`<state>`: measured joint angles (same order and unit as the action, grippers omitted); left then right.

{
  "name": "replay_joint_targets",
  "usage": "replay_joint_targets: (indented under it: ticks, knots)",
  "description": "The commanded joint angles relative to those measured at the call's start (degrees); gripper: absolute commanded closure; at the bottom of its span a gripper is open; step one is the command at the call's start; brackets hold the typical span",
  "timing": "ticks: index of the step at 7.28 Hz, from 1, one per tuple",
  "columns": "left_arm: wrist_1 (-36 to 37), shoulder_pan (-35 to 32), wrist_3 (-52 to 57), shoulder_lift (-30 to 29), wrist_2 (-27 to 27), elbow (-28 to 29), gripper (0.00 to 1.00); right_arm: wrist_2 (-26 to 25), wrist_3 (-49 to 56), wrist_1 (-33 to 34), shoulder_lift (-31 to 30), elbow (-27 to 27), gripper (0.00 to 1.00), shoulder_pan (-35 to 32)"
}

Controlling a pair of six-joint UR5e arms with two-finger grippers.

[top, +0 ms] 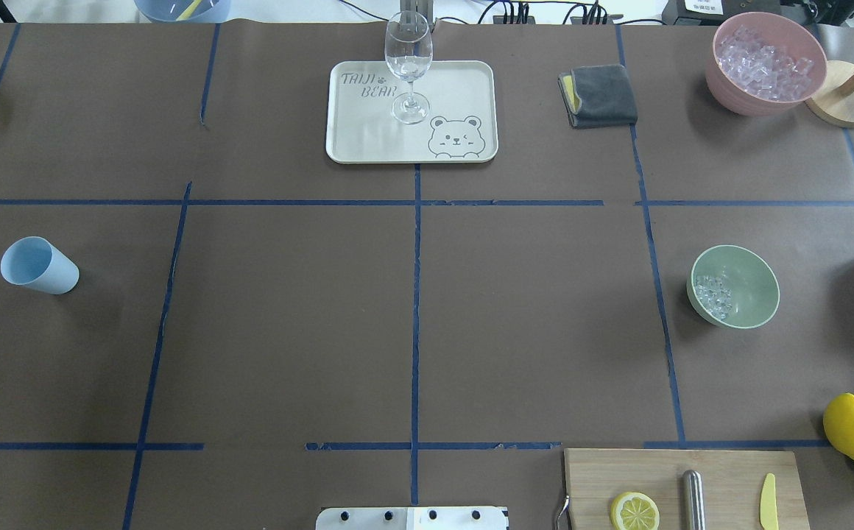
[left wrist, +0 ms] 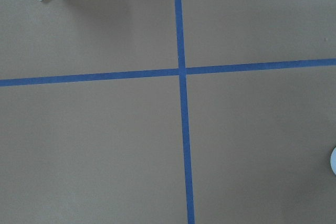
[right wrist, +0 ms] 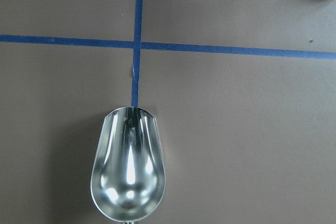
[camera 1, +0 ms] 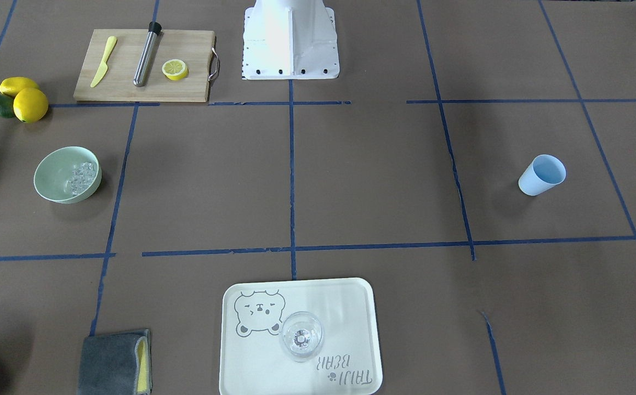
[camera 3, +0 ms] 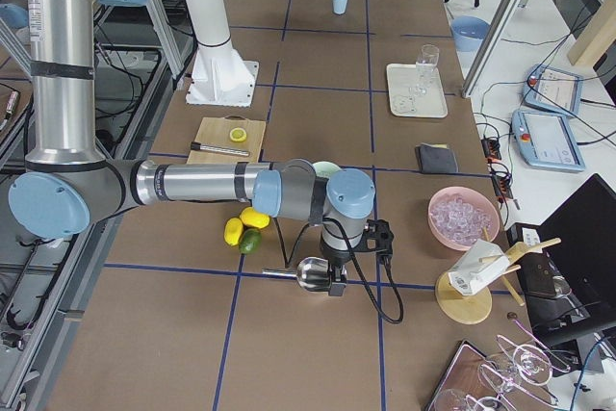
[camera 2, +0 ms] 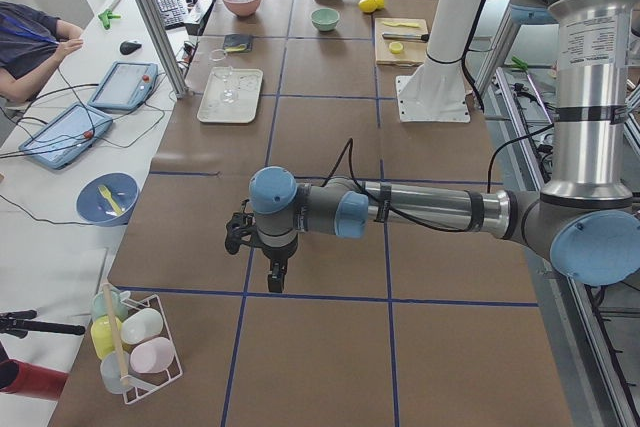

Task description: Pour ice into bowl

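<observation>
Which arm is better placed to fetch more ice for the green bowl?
Right: the empty scoop is at the right gripper, near the pink container and the bowl; the left gripper is far.

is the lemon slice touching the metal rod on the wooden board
Apart. The exterior front-facing view shows bare wood between the round yellow lemon slice and the steel rod with a black tip on the wooden cutting board.

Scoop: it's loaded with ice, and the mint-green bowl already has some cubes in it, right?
Not quite. The scoop is empty: the right wrist-mounted view shows only bare, shiny metal inside it. The rest holds: the mint-green bowl does have some ice cubes in it, as the overhead exterior view shows.
</observation>
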<state>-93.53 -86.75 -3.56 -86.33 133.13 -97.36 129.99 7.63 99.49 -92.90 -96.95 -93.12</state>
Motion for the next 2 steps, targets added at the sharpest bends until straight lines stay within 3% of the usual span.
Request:
replay_joint_targets:
  ticks: [1,2]
  knots:
    - [0.0,0.0,0.0,-0.1,-0.1,0.1,0.0,0.0,0.0,0.0,0.0,0.4,0.0,0.0]
    - [0.0,0.0,0.0,0.0,0.0,0.1,0.0,0.0,0.0,0.0,0.0,0.4,0.0,0.0]
